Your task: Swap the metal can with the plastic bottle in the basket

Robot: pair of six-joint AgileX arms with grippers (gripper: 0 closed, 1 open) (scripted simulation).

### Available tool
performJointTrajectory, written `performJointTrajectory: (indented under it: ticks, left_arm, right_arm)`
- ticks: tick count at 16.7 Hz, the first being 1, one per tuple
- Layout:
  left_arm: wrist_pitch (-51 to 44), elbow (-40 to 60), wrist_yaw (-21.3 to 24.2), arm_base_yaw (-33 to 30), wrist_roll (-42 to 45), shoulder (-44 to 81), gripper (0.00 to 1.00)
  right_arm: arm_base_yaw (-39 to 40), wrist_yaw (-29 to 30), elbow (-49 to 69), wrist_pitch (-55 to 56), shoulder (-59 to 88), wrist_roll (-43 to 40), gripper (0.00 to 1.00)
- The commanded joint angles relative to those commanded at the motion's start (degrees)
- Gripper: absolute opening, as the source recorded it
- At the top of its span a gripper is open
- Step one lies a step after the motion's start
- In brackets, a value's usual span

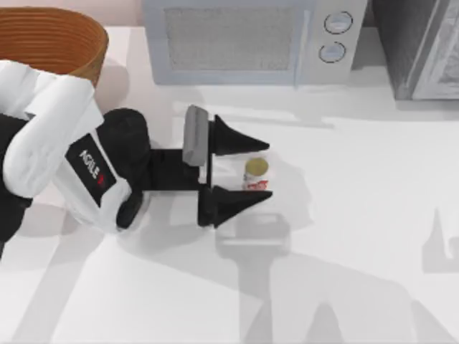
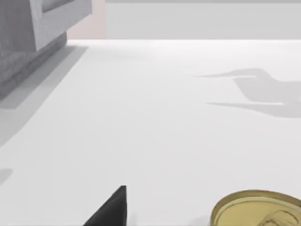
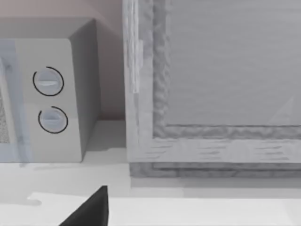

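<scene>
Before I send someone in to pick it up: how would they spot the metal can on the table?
Start at the microwave along the table's back edge and come toward the table's middle. There the left gripper lies open, and the metal can stands between its black fingers: short, white with red markings, dull gold top.

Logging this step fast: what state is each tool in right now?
Left tool: open, fingers either side of the metal can on the table, not holding it.
Right tool: cannot be told; one dark fingertip shows in its wrist view.
</scene>
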Motion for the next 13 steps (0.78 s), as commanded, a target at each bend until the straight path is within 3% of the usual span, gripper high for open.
performJointTrajectory:
  ticks: [8,13]
  left_arm:
    - [-0.5,-0.4,-0.5,0.5,-0.1,-0.6,1.0]
    - [-9.6,-7.2,-8.8,4.8,-0.6,-12.4,1.0]
  right_arm:
    - [0.0,0.0,0.0,0.0,0.0,0.0,1.0]
    - [0.0,0.0,0.0,0.0,0.0,0.0,1.0]
